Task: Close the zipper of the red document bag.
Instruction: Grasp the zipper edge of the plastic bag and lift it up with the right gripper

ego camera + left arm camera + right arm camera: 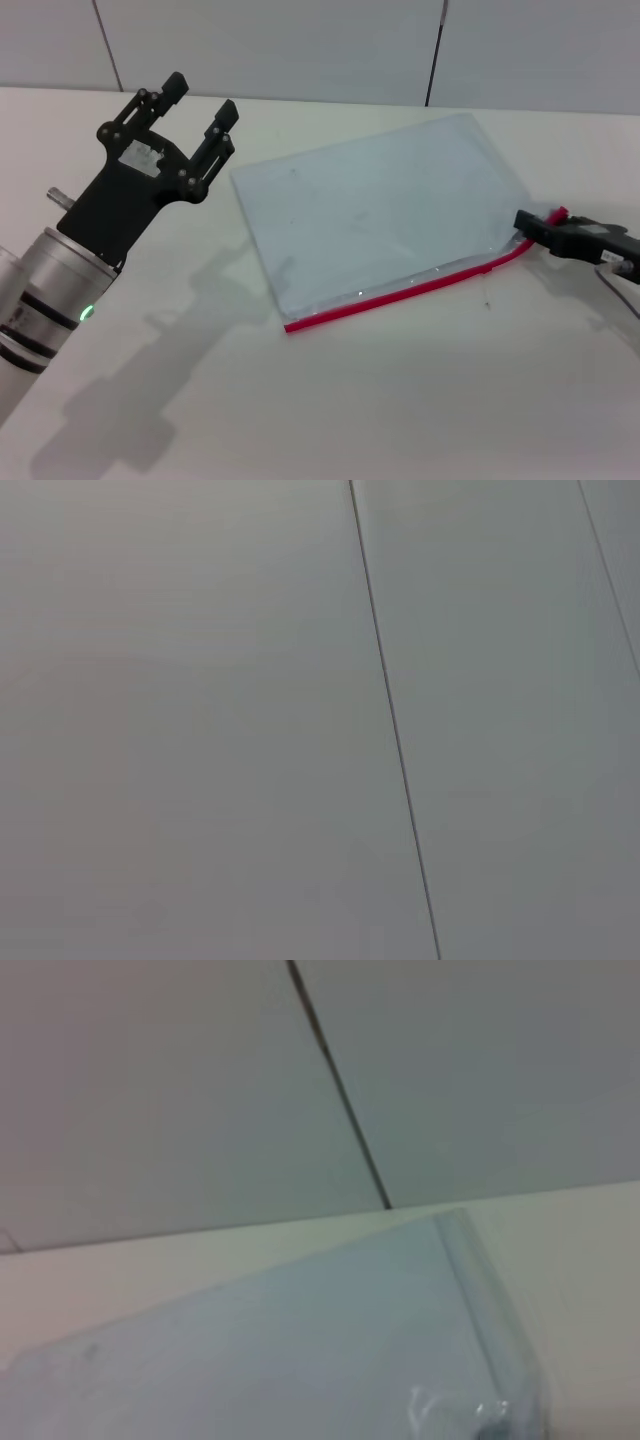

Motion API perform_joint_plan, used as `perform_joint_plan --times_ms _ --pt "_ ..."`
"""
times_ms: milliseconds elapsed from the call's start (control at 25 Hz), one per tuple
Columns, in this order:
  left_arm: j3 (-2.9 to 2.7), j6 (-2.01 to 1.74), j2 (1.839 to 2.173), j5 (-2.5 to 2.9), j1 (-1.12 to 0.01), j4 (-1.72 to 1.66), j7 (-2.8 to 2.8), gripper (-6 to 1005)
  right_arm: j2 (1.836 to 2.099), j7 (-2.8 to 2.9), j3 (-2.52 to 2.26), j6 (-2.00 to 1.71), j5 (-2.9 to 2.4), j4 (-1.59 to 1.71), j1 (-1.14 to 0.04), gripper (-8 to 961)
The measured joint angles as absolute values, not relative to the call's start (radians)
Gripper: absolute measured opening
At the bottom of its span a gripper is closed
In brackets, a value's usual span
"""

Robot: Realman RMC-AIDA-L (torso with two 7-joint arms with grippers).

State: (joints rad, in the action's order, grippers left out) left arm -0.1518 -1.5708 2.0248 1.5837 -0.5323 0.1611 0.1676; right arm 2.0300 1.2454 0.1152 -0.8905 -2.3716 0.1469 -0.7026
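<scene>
The red document bag lies flat on the white table, a pale translucent pouch that also fills the lower part of the right wrist view. Its zipper runs as a bright red strip along the near long edge and curls upward at its right end. There my right gripper lies low on the table, part open around the zipper's end, with a bit of red showing between the black fingers. My left gripper hangs raised above the table, left of the bag's far left corner, open and holding nothing.
Grey wall panels stand behind the table's far edge; the left wrist view shows only such a wall panel. Bare white tabletop stretches in front of the bag.
</scene>
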Motion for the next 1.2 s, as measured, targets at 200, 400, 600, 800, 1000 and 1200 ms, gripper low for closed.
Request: perform_joint_plan --times_ms 200,400,600,800,1000,1200 --pt "-0.154 -1.57 2.025 1.583 -0.532 0.161 0.168 522 2.03 1.271 0.08 -0.888 -2.372 0.146 -0.711 559" --pt "-0.152 -1.562 2.025 1.584 -0.532 0.161 0.167 514 2.03 1.275 0.049 -0.89 -2.373 0.147 -0.714 447" --pt "-0.152 -1.561 2.025 1.584 -0.532 0.161 0.167 507 2.03 1.274 0.04 -0.895 -2.373 0.147 -0.715 335" --pt "-0.154 -1.56 2.025 1.585 -0.532 0.161 0.167 499 2.029 1.269 0.04 -0.9 -2.373 0.147 -0.715 131" --pt "-0.156 -1.56 2.025 1.586 -0.532 0.161 0.167 492 2.028 1.267 0.04 -0.948 -2.373 0.149 -0.716 11" --pt "-0.157 -1.56 2.025 1.607 -0.537 0.161 0.167 484 2.027 1.25 0.046 -1.097 -2.366 0.155 -0.725 11"
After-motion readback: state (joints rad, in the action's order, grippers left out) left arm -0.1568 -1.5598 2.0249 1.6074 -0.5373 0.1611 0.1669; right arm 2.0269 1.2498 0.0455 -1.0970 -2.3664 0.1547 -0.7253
